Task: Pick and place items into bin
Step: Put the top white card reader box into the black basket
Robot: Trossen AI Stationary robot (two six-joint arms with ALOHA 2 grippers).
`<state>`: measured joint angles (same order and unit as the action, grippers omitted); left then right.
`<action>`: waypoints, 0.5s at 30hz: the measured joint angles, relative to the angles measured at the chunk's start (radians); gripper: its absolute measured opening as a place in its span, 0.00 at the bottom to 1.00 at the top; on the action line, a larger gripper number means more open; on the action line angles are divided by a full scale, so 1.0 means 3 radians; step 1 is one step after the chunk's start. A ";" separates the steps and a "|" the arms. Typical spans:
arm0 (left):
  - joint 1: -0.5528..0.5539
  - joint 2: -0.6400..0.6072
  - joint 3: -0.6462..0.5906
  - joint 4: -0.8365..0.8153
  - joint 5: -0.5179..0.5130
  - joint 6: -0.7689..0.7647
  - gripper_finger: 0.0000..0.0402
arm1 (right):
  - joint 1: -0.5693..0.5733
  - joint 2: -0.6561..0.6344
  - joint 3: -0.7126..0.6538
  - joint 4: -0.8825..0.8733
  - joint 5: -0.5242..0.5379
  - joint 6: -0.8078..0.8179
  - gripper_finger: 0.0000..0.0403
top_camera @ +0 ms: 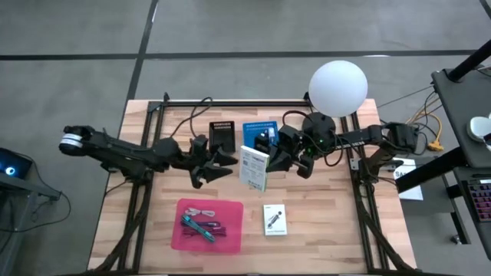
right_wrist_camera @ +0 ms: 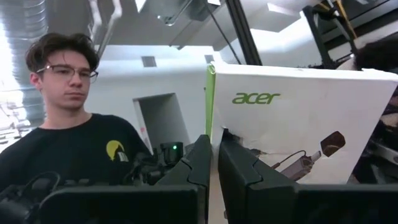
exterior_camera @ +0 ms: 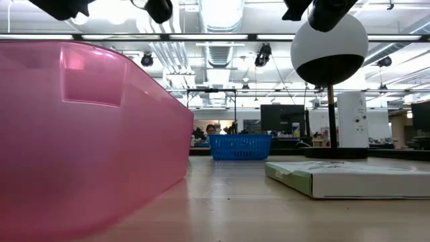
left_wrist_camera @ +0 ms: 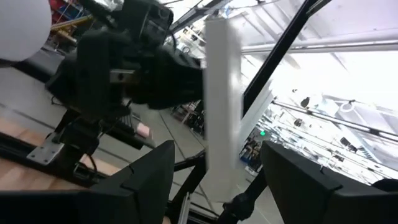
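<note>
Right gripper [top_camera: 278, 162] pinching the white Acer box [top_camera: 254, 168] mid-air above table centre, left gripper [top_camera: 217, 165] just beside it, jaws spread wide, pink bin [top_camera: 230, 211] nearer the front edge holding teal tool [top_camera: 196, 226] and cable.

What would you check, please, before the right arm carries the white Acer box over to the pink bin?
1. Right gripper shut on the white Acer box: ok, its fingers pinch the box's edge.
2. Left gripper clear of the box: ok, fingers open but still short of the box's edge, untouched.
3. Box lifted off the table: ok, held upright between the arms.
4. Pink bin has room: cannot tell; a teal tool and cables already lie inside.
5. Second white box outside the bin: ok, lying beside it.
6. Person beyond the table stays back: cannot tell.
</note>
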<state>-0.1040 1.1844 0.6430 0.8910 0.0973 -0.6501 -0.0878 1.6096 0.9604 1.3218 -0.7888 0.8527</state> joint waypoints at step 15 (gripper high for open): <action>0.0000 0.0377 0.0184 0.0347 0.0148 0.0001 0.56 | -0.0019 -0.0001 0.0000 -0.0026 -0.0024 0.0003 0.02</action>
<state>-0.1040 1.2977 0.6983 0.9952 0.1417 -0.6497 -0.0935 1.6093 0.9604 1.3140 -0.7959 0.8536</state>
